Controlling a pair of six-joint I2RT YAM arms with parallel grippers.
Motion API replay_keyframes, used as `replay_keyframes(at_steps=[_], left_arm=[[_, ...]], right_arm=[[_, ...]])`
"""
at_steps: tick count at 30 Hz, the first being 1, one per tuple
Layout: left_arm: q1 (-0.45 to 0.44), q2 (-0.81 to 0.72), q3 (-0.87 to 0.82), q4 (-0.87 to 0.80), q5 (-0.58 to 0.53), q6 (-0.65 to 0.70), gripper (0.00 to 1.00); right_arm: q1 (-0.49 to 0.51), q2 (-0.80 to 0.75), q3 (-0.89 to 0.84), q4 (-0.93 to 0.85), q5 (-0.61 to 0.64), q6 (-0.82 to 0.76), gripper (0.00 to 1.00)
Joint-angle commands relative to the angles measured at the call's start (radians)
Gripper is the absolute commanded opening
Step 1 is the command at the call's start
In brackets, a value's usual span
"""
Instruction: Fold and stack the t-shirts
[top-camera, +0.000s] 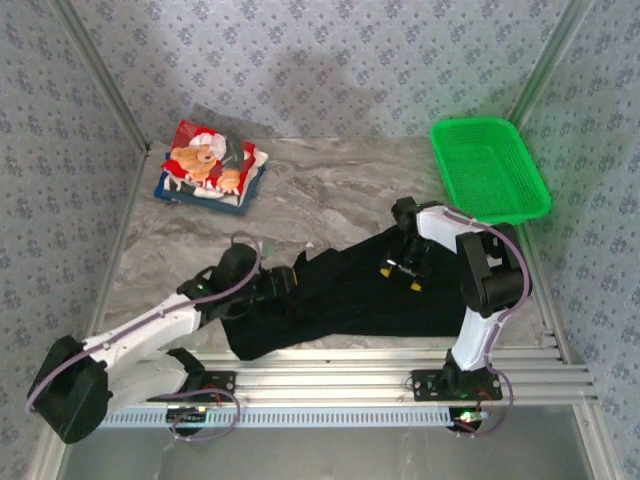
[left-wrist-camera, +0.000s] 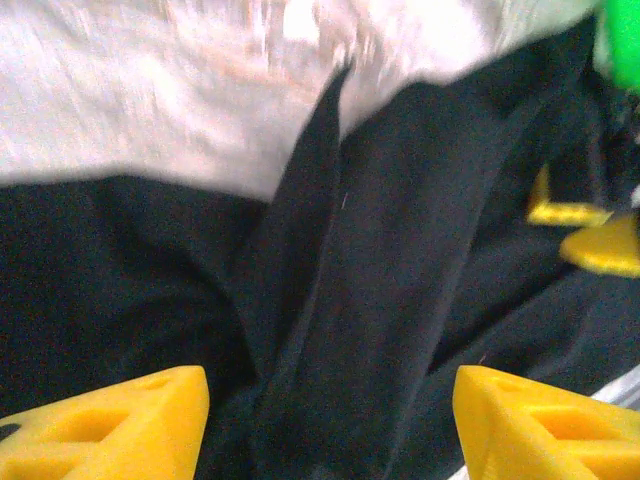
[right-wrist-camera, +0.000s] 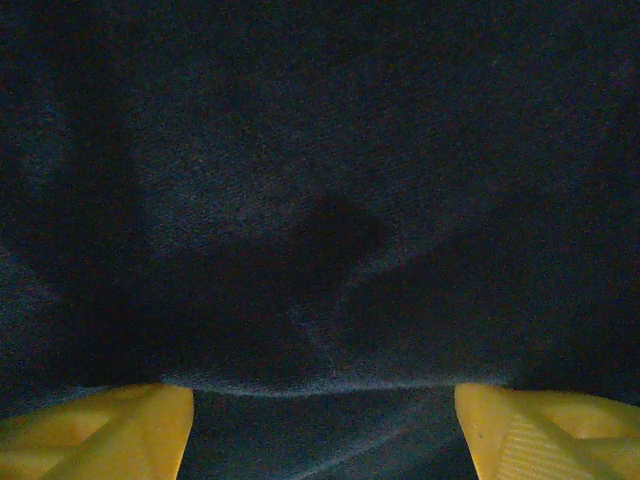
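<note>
We take the large plain black t-shirt (top-camera: 340, 300) by the table's front edge for soft matt cloth. Close up, its weave is fine, slightly fuzzy and loosely creased. The red-and-white teddy-bear print shirt (top-camera: 208, 160) at the far left corner is cloth too, lying on a dark blue folded shirt (top-camera: 172, 190) of similar fabric. The green mesh basket (top-camera: 490, 168) at the far right corner is glossy plastic. The grey marbled table (top-camera: 330, 190) looks smooth, perhaps laminate, though our view is too coarse to be sure. The ribbed silver rails (top-camera: 380, 378) along the front edge look like dull metal. The left gripper (left-wrist-camera: 330, 400) and right gripper (right-wrist-camera: 325, 405) have yellow fingers (left-wrist-camera: 110, 425) of smooth plastic.
</note>
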Motion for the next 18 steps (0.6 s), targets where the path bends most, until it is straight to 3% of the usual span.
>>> replay_keyframes(at_steps=[1,4,10,18], left_arm=[[0.086,0.015,0.077,-0.095,0.021,0.056,0.67],[0.158,0.103,0.134,-0.085,0.139,0.115,0.68],[0.159,0.339,0.318,-0.122,0.292,0.271,0.68],[0.135,0.539,0.499,-0.306,0.241,0.415,0.63]], right_arm=[[0.006,0.072,-0.044,0.069,0.045,-0.016,0.74],[0.007,0.073,-0.043,0.071,0.045,-0.016,0.74],[0.008,0.072,-0.041,0.074,0.046,-0.019,0.74],[0.012,0.060,-0.041,0.075,0.042,-0.024,0.76]])
